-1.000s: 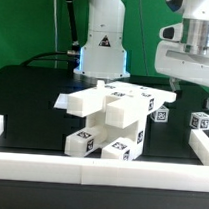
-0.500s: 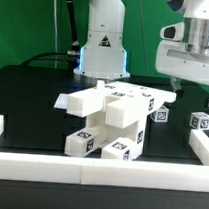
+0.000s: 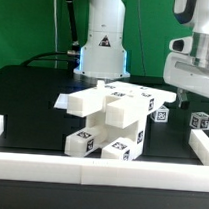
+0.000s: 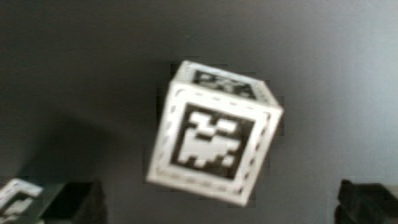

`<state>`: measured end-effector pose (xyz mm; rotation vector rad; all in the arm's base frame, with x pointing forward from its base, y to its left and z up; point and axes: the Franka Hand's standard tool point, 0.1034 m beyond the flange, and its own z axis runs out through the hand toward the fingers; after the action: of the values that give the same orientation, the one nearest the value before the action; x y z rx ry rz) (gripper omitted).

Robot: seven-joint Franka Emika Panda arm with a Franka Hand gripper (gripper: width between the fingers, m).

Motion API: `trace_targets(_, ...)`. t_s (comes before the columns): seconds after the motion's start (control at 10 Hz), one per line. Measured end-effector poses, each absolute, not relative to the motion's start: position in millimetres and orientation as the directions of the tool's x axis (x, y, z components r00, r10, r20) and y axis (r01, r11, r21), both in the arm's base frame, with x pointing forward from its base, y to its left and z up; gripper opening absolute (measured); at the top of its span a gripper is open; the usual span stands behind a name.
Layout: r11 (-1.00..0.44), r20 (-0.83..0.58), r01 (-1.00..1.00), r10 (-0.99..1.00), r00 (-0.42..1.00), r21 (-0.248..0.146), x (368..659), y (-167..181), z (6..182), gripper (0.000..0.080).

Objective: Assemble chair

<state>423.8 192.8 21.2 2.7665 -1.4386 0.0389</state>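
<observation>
Exterior view: black table (image 3: 27,103) across the whole scene, green backdrop (image 3: 27,28) behind. At the far middle edge, white arm base (image 3: 102,37), upright, with a dark cable (image 3: 58,40) trailing down on the exterior view's left of it. Along the near edge, long white border rail (image 3: 48,169), with short returns at both ends.

At the table's middle, chair (image 3: 107,118) in pieces, mostly gathered in one pile: flat slab (image 3: 128,92) with several tags at the back, chunky bars (image 3: 110,105) stacked and leaning in front of it, two more tagged pieces lowest and nearest the rail. Joined or merely resting against each other: cannot tell.

High on the exterior view's right, gripper (image 3: 198,101), pale housing cut by the frame edge, dark fingers (image 3: 180,95) pointing down and spread wide, pinching nothing. Just beside the pile on that side, one tagged cube (image 3: 162,114). Well apart from the pile, small tagged block (image 3: 200,120) on the table below the spread fingers, untouched by them.

Wrist view: looks straight down on the small tagged block (image 4: 217,135), blurred and askew in the picture, one large tag on the upper face and a second on a side face. Lies on the dark table, roughly midway between the two dark fingertips (image 4: 68,200), clear of both.
</observation>
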Motion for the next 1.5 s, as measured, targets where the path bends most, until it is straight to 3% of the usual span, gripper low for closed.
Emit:
trace_targets(0.3, -0.587, 0.04, -0.81, -0.809, 0.587, 0.022, 423.7, 197.4, 11.2, 0.065)
trace_targets(1.2, -0.605, 0.034, -0.795, -0.794, 0.607, 0.041, 409.2, 202.3, 5.5, 0.065)
trace_targets(1.4, -0.605, 0.035, -0.795, -0.794, 0.607, 0.041, 409.6, 201.7, 5.5, 0.062)
trace_targets(1.5, -0.605, 0.035, -0.795, -0.794, 0.607, 0.041, 409.5, 201.7, 5.4, 0.0445)
